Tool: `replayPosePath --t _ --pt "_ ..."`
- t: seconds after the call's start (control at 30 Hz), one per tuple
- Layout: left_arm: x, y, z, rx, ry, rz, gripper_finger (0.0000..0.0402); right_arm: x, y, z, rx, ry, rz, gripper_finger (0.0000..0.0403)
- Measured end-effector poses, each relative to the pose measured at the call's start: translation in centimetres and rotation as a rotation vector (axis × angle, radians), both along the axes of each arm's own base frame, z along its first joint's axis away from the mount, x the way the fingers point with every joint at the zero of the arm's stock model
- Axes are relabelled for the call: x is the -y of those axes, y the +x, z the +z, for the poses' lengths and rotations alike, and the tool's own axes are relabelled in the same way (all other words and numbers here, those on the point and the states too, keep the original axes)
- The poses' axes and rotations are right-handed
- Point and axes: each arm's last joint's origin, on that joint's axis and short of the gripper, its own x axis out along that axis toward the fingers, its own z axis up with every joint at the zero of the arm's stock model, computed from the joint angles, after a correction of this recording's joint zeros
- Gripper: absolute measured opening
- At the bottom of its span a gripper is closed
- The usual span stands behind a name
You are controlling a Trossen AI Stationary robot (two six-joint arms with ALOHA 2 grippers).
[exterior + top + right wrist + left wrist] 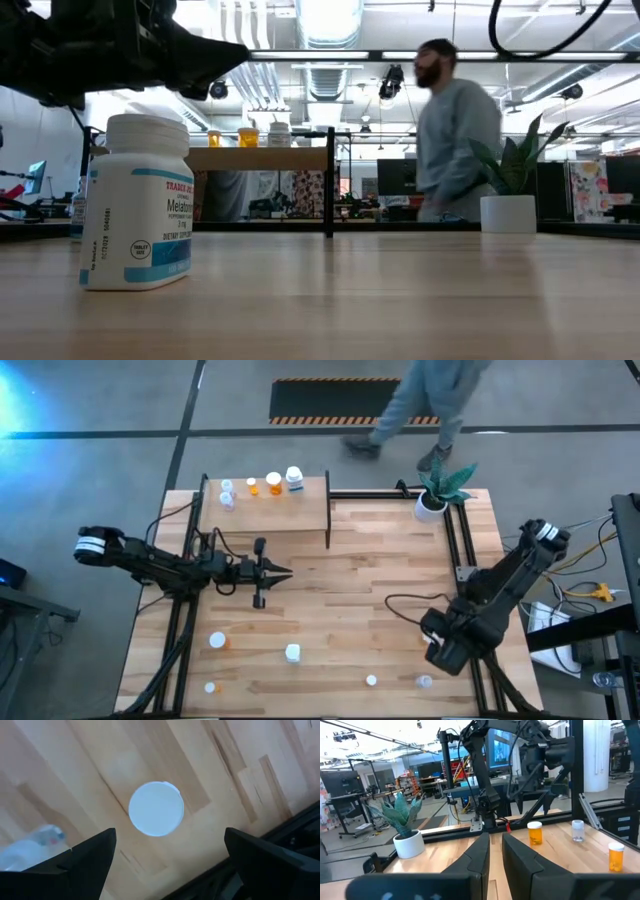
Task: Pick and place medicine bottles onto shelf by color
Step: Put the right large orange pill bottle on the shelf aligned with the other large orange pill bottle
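The shelf [265, 510] stands at the table's far left and bears several medicine bottles [273, 484], orange, white and clear. More bottles stand loose along the near edge: an orange one [217, 642], a white one [292, 653] and small ones [371, 681]. My right gripper [170, 834] points down, open, above an orange bottle [535, 832]. That bottle's white cap [156, 808] shows between the fingers, which are clear of it. A clear bottle [577, 830] stands beside it. My left gripper [285, 572] is shut, level, at mid-table in front of the shelf.
A white pot with a green plant [438, 492] stands at the far right corner. A black frame rail [455, 550] runs along the table's right side. A person [455, 130] walks past behind the table. Bare wood lies at the table's middle [360, 590].
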Motion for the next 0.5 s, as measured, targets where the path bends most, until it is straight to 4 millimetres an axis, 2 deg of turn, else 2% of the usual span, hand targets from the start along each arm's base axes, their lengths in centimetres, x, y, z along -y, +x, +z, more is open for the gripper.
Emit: replayPosePath --t 0.3,0.5 --pt "0.0 0.3 -0.2 -0.014 0.001 0.001 0.0031 -0.4 0.9 -2.6 -0.072 -0.096 0.020 0.0363" --pt "0.0 0.3 -0.2 -0.015 0.001 0.001 0.0031 -0.4 1.1 -3.9 -0.040 -0.058 0.028 0.0363"
